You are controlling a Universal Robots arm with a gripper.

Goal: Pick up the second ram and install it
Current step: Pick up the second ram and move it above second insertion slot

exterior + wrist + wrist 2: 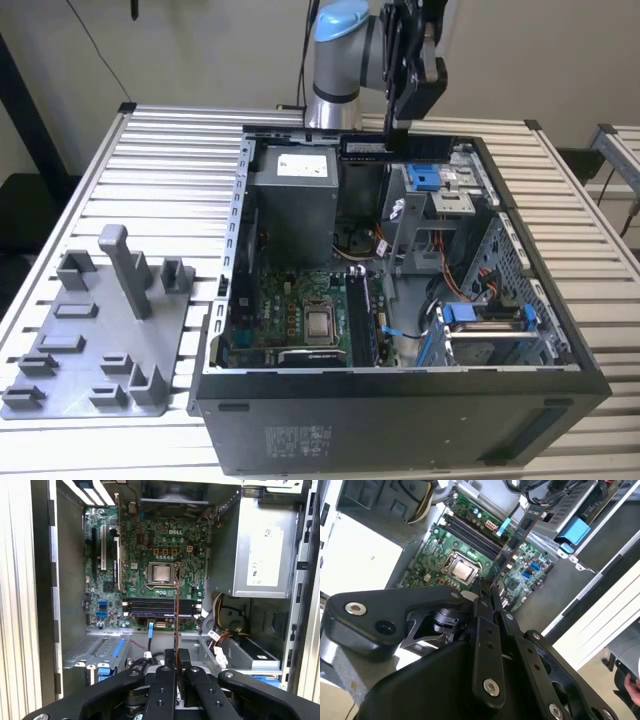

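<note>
The step in hand is judged to be the carry between pick-up and installation: the gripper (399, 132) is hanging over the rear of the open computer case (400, 432) with its jaws drawn narrow and clamping the second ram (395, 148), which is lifted clear of the case interior and is touching nothing else. In the second wrist view the gripper (485, 592) is holding the second ram (512, 545) by one long edge, with the board reaching out over the motherboard (440, 565). In the first wrist view the second ram (176, 615) is showing edge-on as a thin line rising from the gripper (176, 655) and crossing the memory slots (157, 607), which are lying beside the processor (161, 573). Whether any slot is already occupied cannot be told. In the exterior view the grey fixture tray (100, 340) is sitting on the slatted table (170, 160), well apart from the gripper. As a judgement, the stick appears crosswise to the slots, so seating calls for turning it parallel to a free slot, centring its contact edge over that slot, and pressing straight down evenly.
</note>
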